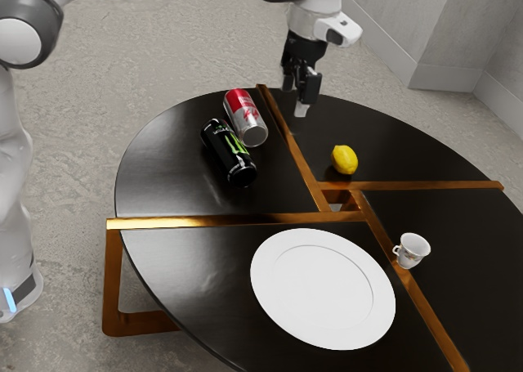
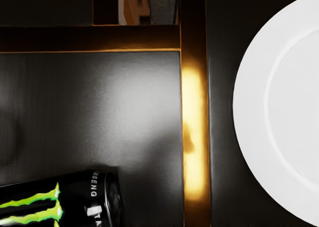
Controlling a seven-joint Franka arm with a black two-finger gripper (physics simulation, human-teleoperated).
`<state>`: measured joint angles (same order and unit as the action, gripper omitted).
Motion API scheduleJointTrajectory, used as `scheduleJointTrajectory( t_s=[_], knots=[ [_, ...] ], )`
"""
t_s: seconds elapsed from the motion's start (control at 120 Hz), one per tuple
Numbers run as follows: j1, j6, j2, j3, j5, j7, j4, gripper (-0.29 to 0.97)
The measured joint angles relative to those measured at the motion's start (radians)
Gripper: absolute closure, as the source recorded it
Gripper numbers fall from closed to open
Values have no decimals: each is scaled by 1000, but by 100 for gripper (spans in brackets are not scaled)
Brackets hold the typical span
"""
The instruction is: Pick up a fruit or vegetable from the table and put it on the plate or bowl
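A grey concrete floor [image 1: 163, 53] lies under a round, glossy black table [image 1: 180, 192] split into sections by copper-coloured inlaid bands [image 1: 298, 163].

The small yellow lemon [image 1: 345, 159] rests on the tabletop just beside the spot where the bands cross, with nothing touching it. It is probably light and firm, with a waxy rind that could slip. A grip across its short middle looks safer than one on its tapered ends.

The black two-finger gripper [image 1: 297, 94] hovers over the far part of the table, apart from the lemon, with its fingers spread and holding nothing.

The large white round plate [image 1: 323, 288] sits in the near section and a small white cup [image 1: 413, 249] stands at its side.

A black can with a green claw logo [image 1: 230, 150] lies tipped over, and the wrist view shows the letters "SENG" on it [image 2: 60, 202]. A red can [image 1: 246, 116] lies against it, and its label cannot be read.
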<state>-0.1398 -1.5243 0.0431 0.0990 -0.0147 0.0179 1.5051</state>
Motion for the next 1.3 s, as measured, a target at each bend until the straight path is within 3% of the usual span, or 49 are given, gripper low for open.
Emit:
scheduleJointTrajectory(
  t_s=[0.283, 0.4, 0.5, 0.7, 0.917, 1.075, 1.3],
  knots=[
    [-64, 16, -2, 15, 20, 14, -8, 0],
    [-32, 18, -47, 18, 35, -9, -74, 0],
    [-6, 14, -156, 28, 36, -52, -199, 0],
    [148, -73, -352, 32, 51, -378, -342, 0],
    [181, -92, -587, 4, 35, -714, -614, 0],
    [264, -110, -681, -65, 17, -954, -644, 0],
    [314, -158, -715, -156, -42, -1222, -649, 0]
  ],
)
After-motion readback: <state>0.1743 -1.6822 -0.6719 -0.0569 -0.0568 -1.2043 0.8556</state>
